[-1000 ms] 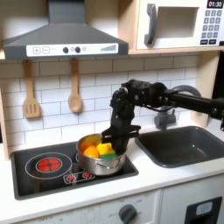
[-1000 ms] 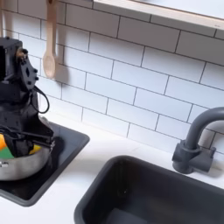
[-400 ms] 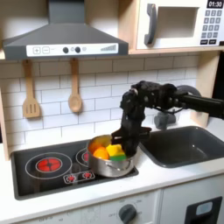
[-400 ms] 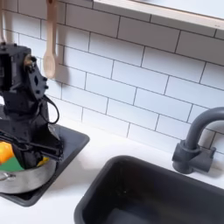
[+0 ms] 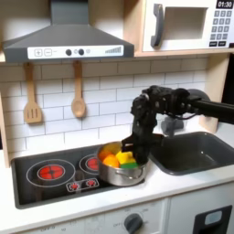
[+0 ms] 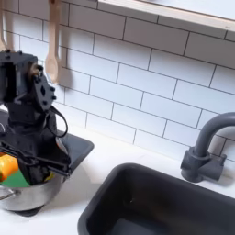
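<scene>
Clearly, in the first exterior view the gripper (image 5: 133,146) sits at the right rim of the pot (image 5: 122,171), its fingers shut inside the pot, against its right wall. The pot rests on the hob (image 5: 37,176) at its right front corner, near the sink (image 5: 196,153). To do this well, I judge the push should stay steady and the pot low and level — a one-sided push lets it tilt and spill. Counted here: one pot, one load of yellow, orange and green food (image 5: 120,158) whose pieces I cannot separate, two burners with the red one (image 5: 48,170) plain, two wooden utensils on the wall — a spatula (image 5: 32,112) and a spoon (image 5: 78,104) — one hood (image 5: 66,41), one microwave (image 5: 187,22).

Next, in the second exterior view the gripper (image 6: 37,158) bears down over the pot (image 6: 27,191), which overhangs the hob's (image 6: 81,144) near edge onto the white counter (image 6: 92,188); the fingertips are hidden by the arm's body, so the contact itself cannot be read here. Orange food (image 6: 7,167) shows at the second exterior view's left. Counted: one tap (image 6: 207,145), one sink (image 6: 165,207), one spoon (image 6: 54,57).
</scene>
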Controlling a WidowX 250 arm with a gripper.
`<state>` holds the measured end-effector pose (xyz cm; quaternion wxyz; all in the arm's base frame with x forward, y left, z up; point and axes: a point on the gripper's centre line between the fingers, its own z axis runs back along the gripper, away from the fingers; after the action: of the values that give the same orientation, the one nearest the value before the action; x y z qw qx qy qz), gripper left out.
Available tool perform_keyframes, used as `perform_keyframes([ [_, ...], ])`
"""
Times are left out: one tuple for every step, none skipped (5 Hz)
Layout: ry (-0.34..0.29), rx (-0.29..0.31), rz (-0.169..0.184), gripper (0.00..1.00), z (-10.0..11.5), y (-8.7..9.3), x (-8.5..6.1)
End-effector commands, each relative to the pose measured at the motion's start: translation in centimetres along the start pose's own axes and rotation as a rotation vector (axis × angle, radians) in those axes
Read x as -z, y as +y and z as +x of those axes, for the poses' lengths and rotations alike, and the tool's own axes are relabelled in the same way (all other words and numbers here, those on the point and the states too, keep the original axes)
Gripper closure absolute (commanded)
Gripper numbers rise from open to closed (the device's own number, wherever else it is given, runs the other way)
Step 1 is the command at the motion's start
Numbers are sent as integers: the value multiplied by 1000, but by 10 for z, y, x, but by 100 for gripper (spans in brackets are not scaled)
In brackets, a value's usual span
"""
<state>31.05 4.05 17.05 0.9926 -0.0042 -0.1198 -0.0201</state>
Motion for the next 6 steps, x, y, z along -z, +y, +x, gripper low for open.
perform_keyframes([
  [-7,-11,26,19,1,6,-7],
  [-15,-50,9,0,6,9,-12],
  [-54,-53,21,0,15,11,-28],
  [-78,-93,42,0,18,23,-39],
  [-88,-131,52,0,22,37,-43],
  [-96,-172,70,0,25,52,-47],
])
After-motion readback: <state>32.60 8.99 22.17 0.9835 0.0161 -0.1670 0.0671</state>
